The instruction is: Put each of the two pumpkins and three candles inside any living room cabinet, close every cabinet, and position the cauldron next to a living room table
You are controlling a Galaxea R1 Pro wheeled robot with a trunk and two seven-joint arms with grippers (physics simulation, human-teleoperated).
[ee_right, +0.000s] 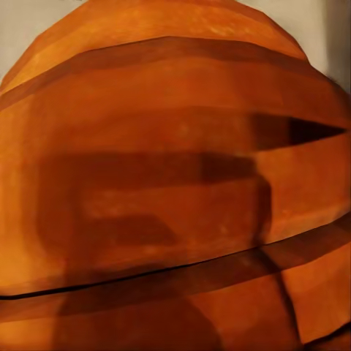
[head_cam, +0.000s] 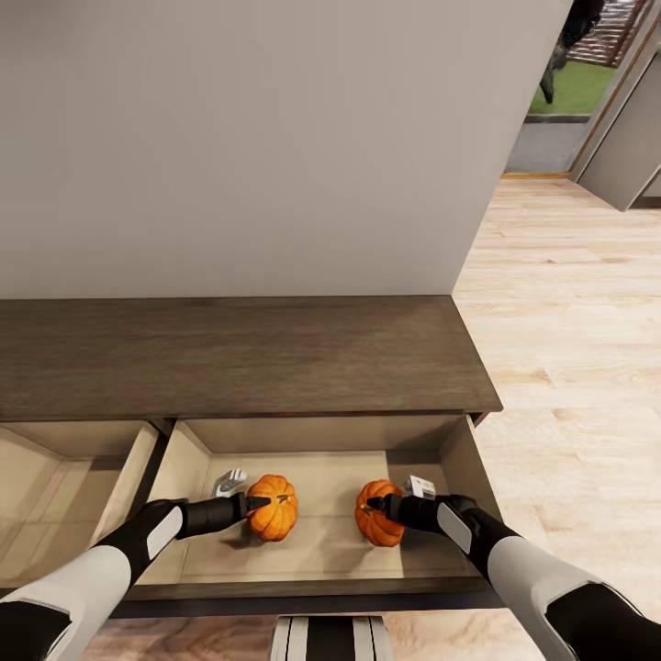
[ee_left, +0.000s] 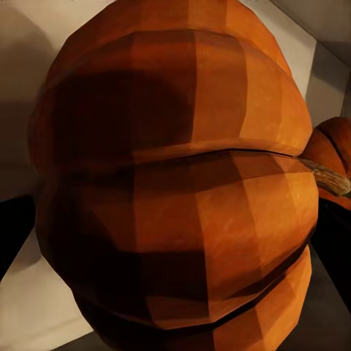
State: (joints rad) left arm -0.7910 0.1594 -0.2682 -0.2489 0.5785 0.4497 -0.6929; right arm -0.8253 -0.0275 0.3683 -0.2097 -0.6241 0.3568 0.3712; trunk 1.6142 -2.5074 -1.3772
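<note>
Head view: long dark-brown cabinet (head_cam: 239,353) against a pale wall, two drawers pulled open. Both tools are down inside the right-hand drawer (head_cam: 321,542). Left tool (head_cam: 257,503) has its fingers closed on the left pumpkin (head_cam: 274,520), which sits at the tool's tip on the drawer floor. Right tool (head_cam: 378,503) grips the right pumpkin (head_cam: 376,516) likewise. The pumpkins lie apart, between the two tools. Left wrist view: orange ribs close up (ee_left: 175,190), the second pumpkin (ee_left: 333,150) just beyond its stem. Right wrist view: ribbed orange skin (ee_right: 175,183), pressed near.
</note>
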